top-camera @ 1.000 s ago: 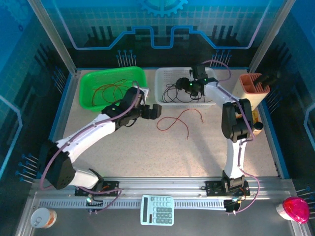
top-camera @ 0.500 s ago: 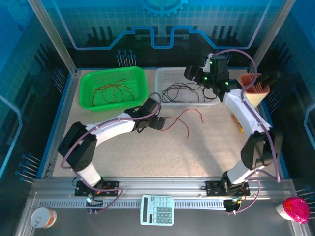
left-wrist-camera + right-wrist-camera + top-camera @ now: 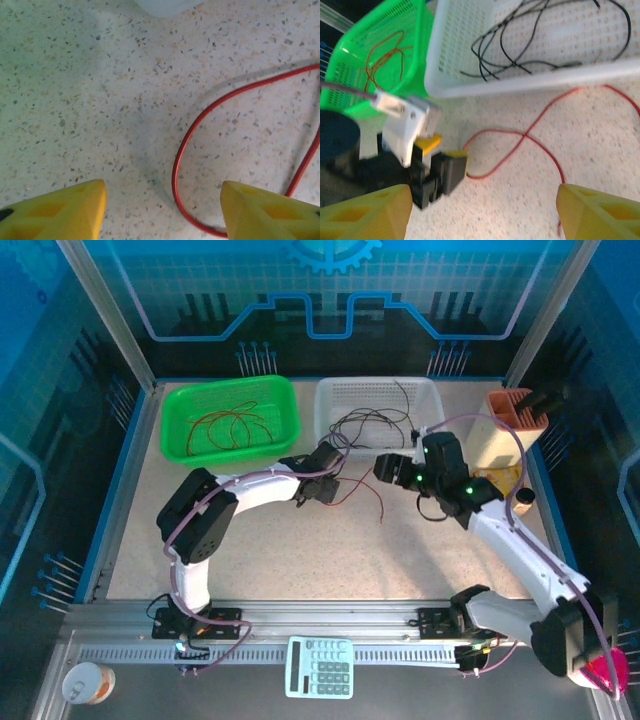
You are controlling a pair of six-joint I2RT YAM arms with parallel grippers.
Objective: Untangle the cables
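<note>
**Q:** Where is the loose red cable (image 3: pixel 176 160)?
**A:** On the speckled worktop (image 3: pixel 300 550). Its loop curls between the jaws of the left arm (image 3: pixel 250 485), which stand apart and clamp nothing. Nearby, the jaws of the right arm (image 3: pixel 510 540) gape too, empty.
**Q:** And the rest?
**A:** Behind: black cables (image 3: pixel 370 425) in the white basket (image 3: pixel 325 405), red cables (image 3: pixel 225 428) in the green basket (image 3: pixel 175 420).

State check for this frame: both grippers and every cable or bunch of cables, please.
left gripper: open, low over the table, fingertips either side of a cable loop, not gripping.
right gripper: open, empty.
loose red cable: lying on the table, crossed over itself.
black cables: loosely tangled in the white basket.
red cables: curled together in the green basket.
</note>
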